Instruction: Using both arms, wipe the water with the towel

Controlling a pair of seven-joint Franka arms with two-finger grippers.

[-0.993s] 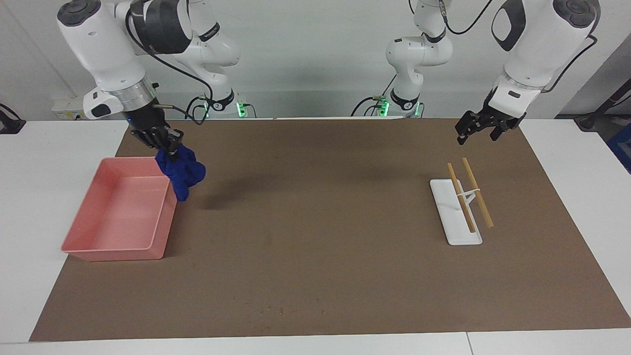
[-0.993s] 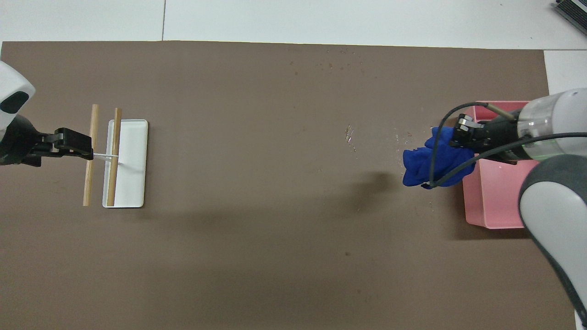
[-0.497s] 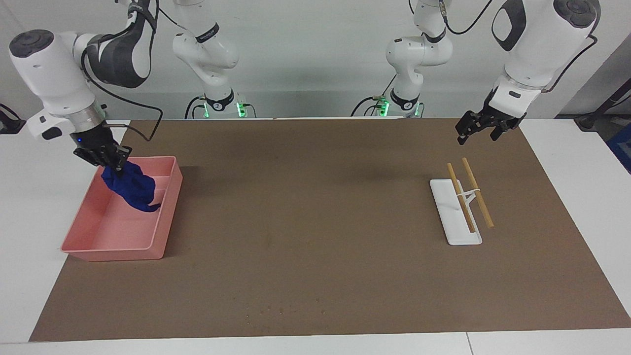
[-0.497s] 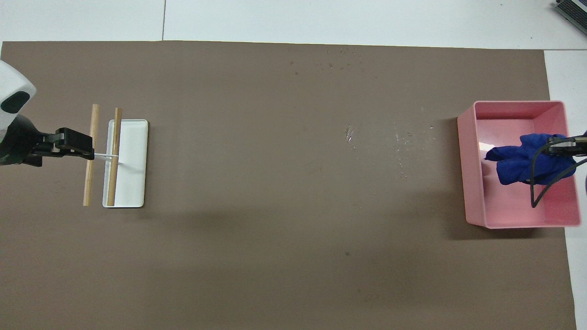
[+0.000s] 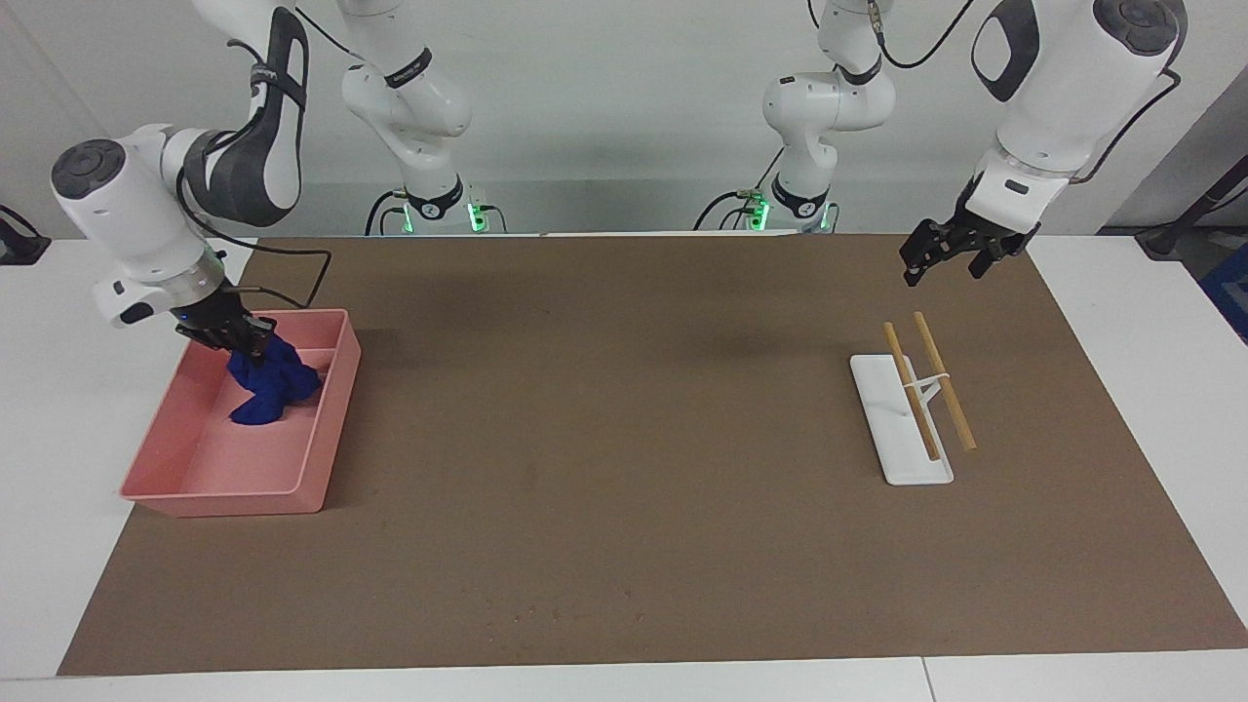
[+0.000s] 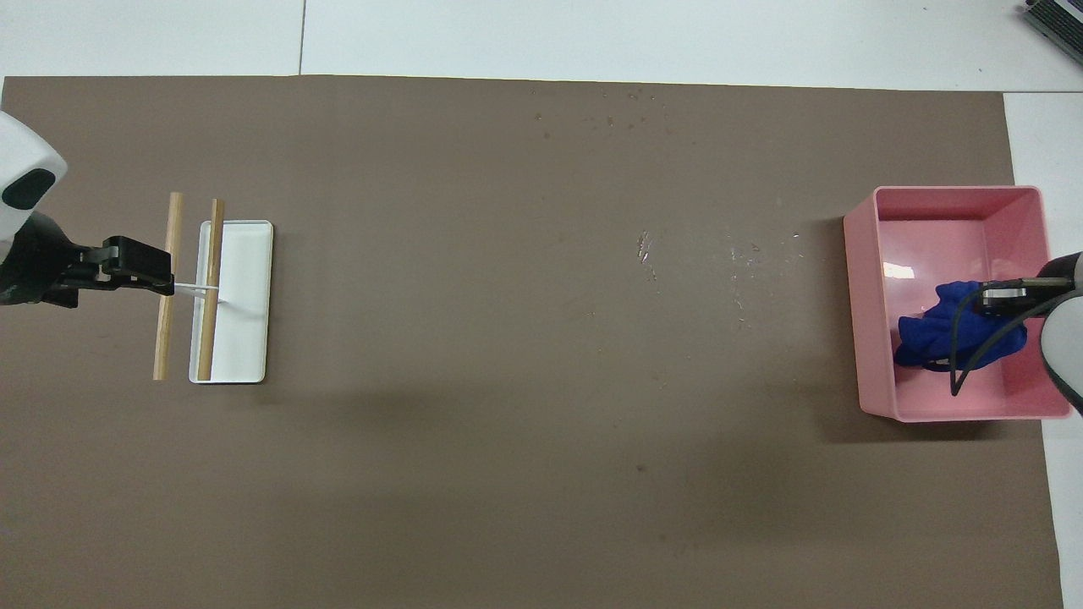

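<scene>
At frame left, your right gripper (image 5: 249,341) is clamping the blue towel (image 5: 268,385) inside the pink tray (image 5: 322,429); at upper right, your left gripper (image 5: 944,255) is waiting, fingers apart.

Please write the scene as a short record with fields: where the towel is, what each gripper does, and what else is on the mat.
towel: blue towel inside the pink tray, its lower end on the tray floor
right gripper: right gripper shut on the towel, over the tray
left gripper: left gripper open, empty, waiting above the mat near the white rack
water: faint specks on the brown mat
</scene>
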